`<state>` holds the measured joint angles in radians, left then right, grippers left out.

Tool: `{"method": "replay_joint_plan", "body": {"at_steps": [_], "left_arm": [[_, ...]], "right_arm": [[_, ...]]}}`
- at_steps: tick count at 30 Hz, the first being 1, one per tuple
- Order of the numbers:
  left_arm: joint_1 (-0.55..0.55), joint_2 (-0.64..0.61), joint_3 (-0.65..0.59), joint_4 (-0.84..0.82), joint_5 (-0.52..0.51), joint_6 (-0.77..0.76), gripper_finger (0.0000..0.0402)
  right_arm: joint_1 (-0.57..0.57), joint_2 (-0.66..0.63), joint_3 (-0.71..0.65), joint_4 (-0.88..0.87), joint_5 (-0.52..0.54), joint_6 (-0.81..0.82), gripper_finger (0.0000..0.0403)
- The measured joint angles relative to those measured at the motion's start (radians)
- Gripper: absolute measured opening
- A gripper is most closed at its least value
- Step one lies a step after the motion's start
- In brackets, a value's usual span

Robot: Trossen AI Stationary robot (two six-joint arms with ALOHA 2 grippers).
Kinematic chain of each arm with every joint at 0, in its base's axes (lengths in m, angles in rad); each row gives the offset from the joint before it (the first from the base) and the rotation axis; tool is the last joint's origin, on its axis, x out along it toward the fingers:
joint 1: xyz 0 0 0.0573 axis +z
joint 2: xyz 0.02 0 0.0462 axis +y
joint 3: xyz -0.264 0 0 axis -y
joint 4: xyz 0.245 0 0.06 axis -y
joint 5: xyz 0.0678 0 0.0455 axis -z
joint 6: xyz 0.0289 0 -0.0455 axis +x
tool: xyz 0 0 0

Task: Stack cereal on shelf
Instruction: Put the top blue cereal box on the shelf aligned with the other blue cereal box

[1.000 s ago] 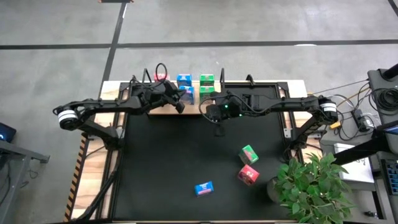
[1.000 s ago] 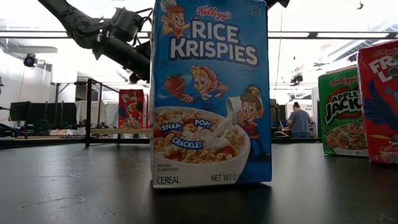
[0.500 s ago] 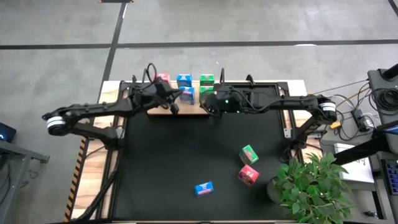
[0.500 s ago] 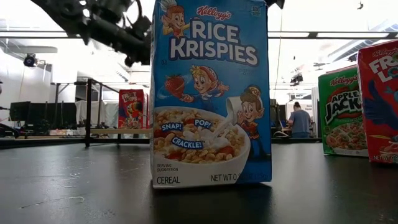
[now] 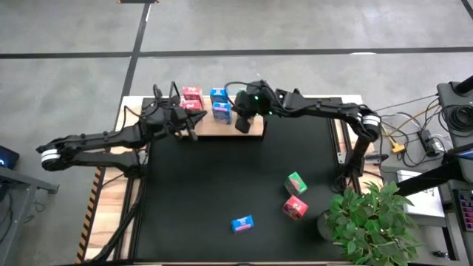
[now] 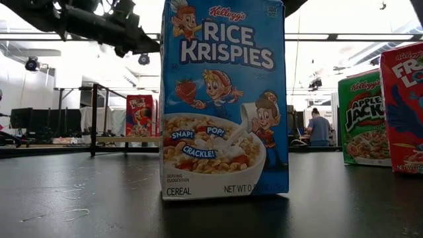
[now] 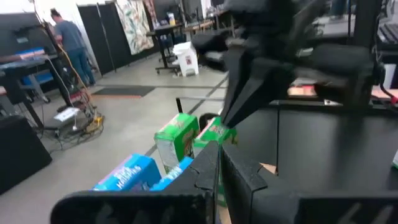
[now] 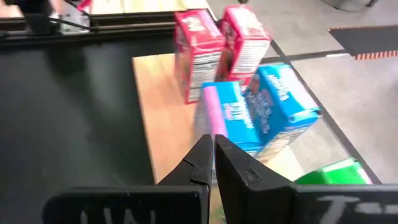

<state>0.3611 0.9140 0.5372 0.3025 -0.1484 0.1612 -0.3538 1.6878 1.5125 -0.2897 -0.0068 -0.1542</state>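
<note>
The shelf [image 5: 255, 131] is a light wooden board at the mat's far edge. On it stand two pink-red boxes [image 8: 199, 50], two blue boxes [image 8: 273, 106] and green boxes [image 7: 177, 140]. My right gripper [image 5: 242, 122] is shut and hangs over the shelf's right part, hiding the green boxes in the high view. My left gripper [image 5: 191, 127] is shut at the shelf's left end, clear of the boxes. Three loose boxes rest on the mat: green [image 5: 295, 181], pink-red [image 5: 294, 207] and blue [image 5: 242, 223]. My right gripper points down from above, with its shut fingertips [image 7: 231, 118] right beside the upper edge of a green box [image 7: 214, 134] on the shelf. I cannot tell whether they touch it.
A potted plant [image 5: 369, 218] stands at the table's near right corner. In the low view the blue box [image 6: 225, 99] fills the foreground, with the green box [image 6: 362, 119] and the pink-red box [image 6: 410, 106] to its right. A person stands far off in the room.
My right gripper has moved from the mat toward the far edge and a little left, over the shelf's green boxes. My left gripper has drawn back from the blue boxes toward the table's left edge, to the shelf's left end. The boxes have stayed in place.
</note>
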Motion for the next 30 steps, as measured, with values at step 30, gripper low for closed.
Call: {"method": "replay_joint_plan", "body": {"at_steps": [30], "left_arm": [[0.0, -0.044, 0.0, -0.038, 0.0, 0.032, 0.0]], "right_arm": [[-0.064, 0.361, 0.566, -0.522, 0.008, -0.066, 0.0009]]}}
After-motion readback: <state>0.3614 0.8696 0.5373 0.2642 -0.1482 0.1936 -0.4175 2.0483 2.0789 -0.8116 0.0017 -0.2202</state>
